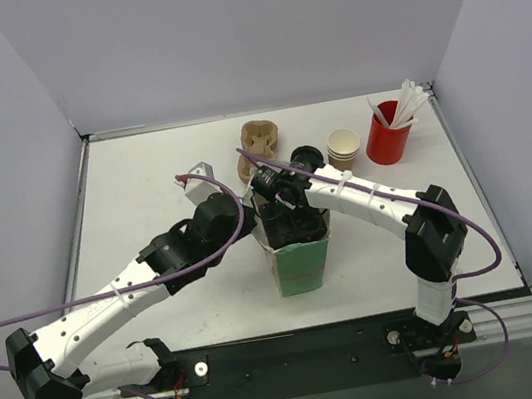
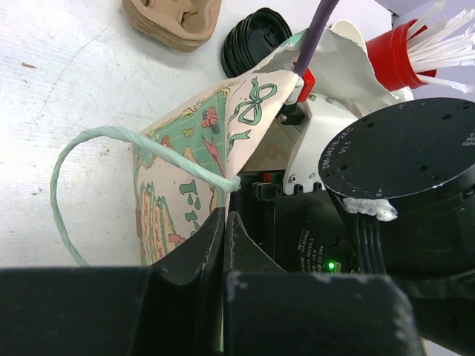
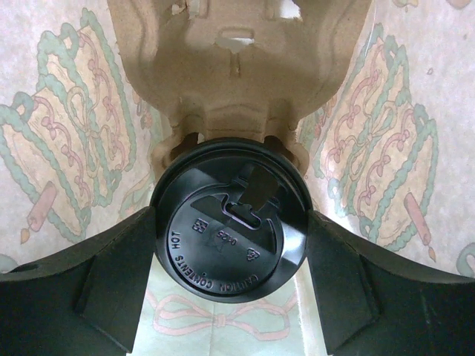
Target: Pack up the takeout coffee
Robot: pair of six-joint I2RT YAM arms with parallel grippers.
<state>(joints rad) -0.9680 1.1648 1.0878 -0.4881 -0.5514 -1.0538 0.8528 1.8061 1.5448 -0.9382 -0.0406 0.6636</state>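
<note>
The takeout coffee (image 3: 230, 237) shows only its round black lid, seen from above inside the patterned paper bag (image 1: 305, 264). It sits in a cup well of a brown pulp carrier (image 3: 237, 67) down in the bag. My right gripper (image 3: 231, 222) reaches into the bag from above, its fingers (image 3: 126, 267) pressed against both sides of the lid. In the top view the right gripper (image 1: 289, 218) hides the cup. My left gripper (image 2: 224, 222) is shut on the bag's upper rim, holding the bag (image 2: 185, 170) at its left side.
Behind the bag lie a stack of pulp carriers (image 1: 259, 145), a stack of black lids (image 1: 306, 159), lidless tan cups (image 1: 344, 147) and a red cup with white sticks (image 1: 387, 135). The bag's green cord handle (image 2: 74, 170) loops out to the left.
</note>
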